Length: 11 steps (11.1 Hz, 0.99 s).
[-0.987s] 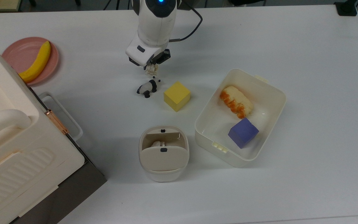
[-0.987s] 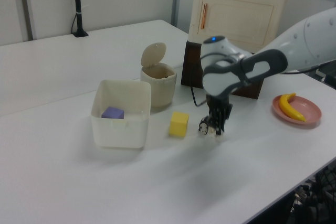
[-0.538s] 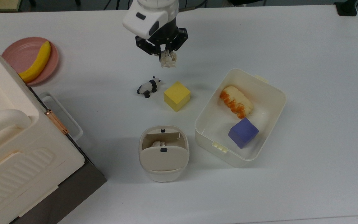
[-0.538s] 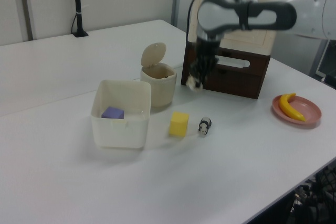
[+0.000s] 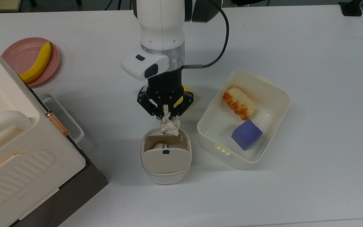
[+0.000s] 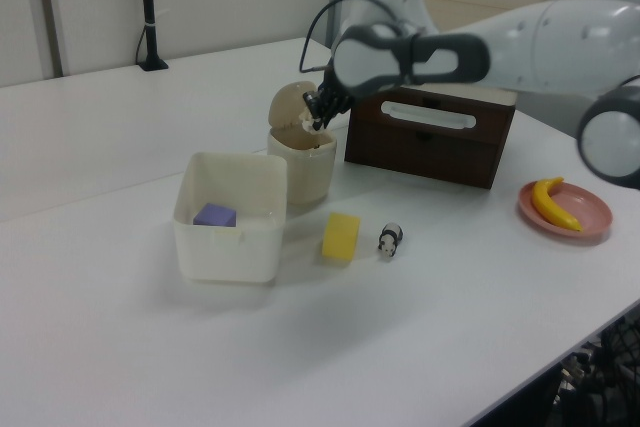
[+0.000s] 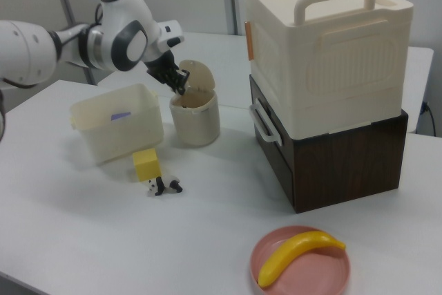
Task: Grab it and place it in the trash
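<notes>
My pincer (image 5: 168,118) is clamped narrow on the paper wad (image 5: 169,127), holding it just above the open mouth of the trash bin (image 5: 165,164), at the rim edge that faces my arm in the top view. The wad hangs off the desk (image 5: 295,195), pinched between my 2 fingers, and its lower part overlaps the bin's rim in the top view. In the left view my pincer (image 6: 318,115) sits right beside the bin's raised flap lid (image 6: 291,103), over the bin (image 6: 305,172). In the right view the pincer (image 7: 179,82) is likewise at the lid, above the bin (image 7: 195,122).

Taking the bin as the landmark: inside it I can see another pale crumpled scrap (image 5: 160,146). The white tub (image 5: 276,94) stands just beside the bin on the top view's right, holding a purple cube (image 5: 246,134) and an orange-and-cream bread piece (image 5: 239,103). The yellow cube (image 6: 341,236) is near the bin, mostly under my wrist in the top view, and the panda figurine (image 6: 389,239) lies just beside that cube, on the side away from the tub. The cream cabinet on its dark base (image 5: 20,151) is on the top view's left of the bin. The pink plate (image 5: 22,55) with the banana (image 5: 38,63) sits well apart from the bin, toward the top view's upper left.
</notes>
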Each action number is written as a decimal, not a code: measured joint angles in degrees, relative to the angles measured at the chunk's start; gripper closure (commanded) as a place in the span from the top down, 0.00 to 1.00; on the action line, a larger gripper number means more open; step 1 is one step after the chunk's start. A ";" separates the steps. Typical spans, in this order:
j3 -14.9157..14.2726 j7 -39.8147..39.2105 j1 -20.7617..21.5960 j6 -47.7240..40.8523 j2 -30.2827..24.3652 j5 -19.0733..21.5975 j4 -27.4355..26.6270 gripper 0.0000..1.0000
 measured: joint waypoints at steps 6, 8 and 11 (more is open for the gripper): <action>-0.20 6.53 -0.03 1.66 4.67 -4.05 5.07 1.00; -0.21 7.51 -0.09 -1.13 2.45 -4.06 5.08 1.00; -0.19 7.59 0.00 -22.72 -5.96 -4.06 4.29 1.00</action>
